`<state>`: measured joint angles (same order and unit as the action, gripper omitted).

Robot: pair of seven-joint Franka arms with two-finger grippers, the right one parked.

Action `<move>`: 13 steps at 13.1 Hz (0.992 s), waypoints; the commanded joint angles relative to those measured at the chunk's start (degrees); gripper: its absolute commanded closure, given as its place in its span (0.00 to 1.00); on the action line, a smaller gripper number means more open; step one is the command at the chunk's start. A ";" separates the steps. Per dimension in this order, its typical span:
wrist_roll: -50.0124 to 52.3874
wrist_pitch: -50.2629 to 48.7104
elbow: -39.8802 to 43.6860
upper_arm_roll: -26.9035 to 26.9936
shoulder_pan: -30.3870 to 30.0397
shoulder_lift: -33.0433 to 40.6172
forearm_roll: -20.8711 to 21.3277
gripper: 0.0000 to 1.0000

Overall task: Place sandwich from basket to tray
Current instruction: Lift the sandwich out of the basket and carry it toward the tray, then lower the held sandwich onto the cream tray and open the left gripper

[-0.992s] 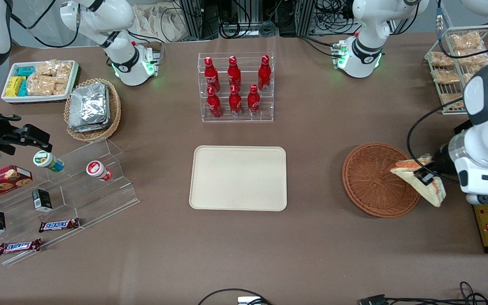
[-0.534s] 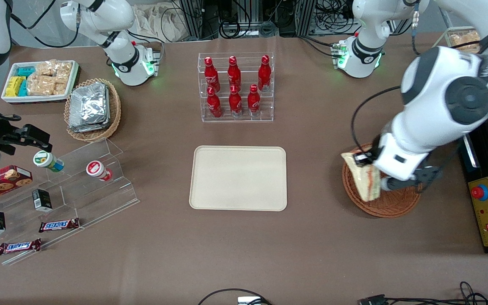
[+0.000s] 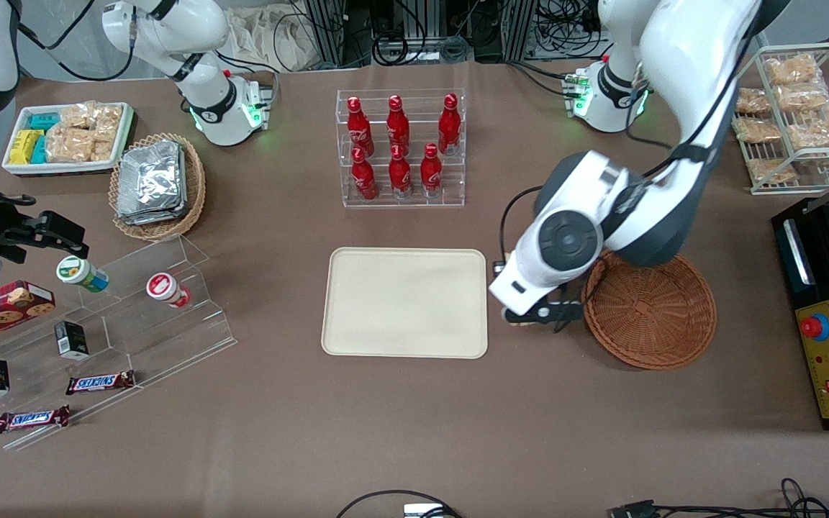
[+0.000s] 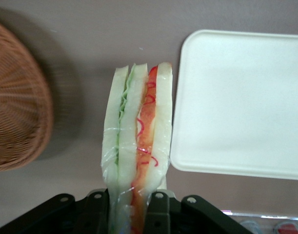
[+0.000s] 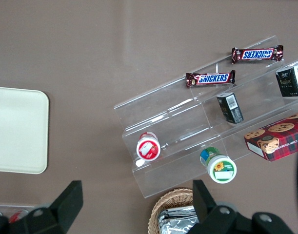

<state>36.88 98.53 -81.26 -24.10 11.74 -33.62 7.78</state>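
The claw (image 4: 134,207) is clamped on the sandwich (image 4: 136,141), out of the basket (image 3: 649,309), just beside the tray (image 3: 405,302). Dropping it there is left.

Front camera looks down over the whole table; both wrist cameras share its tray (image 3: 406,302).

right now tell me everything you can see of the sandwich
The sandwich is a wedge of pale white bread slices with green and orange-red filling at its cut edge, wrapped in clear film. The gripper is shut on one end of it. It hangs in the air over bare table between the basket and the tray, touching neither.
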 commanded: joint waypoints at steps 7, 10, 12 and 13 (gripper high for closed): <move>3.90 11.15 2.42 0.36 6.79 -11.54 3.19 1.00; 4.95 12.48 3.12 0.28 6.89 -13.49 4.61 0.99; 4.95 12.57 3.47 0.36 6.89 -13.58 4.61 0.88; 5.04 12.57 3.47 0.28 6.89 -13.75 4.61 0.81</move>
<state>40.78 111.68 -79.88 -23.88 17.98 -46.69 11.26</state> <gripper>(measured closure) 0.837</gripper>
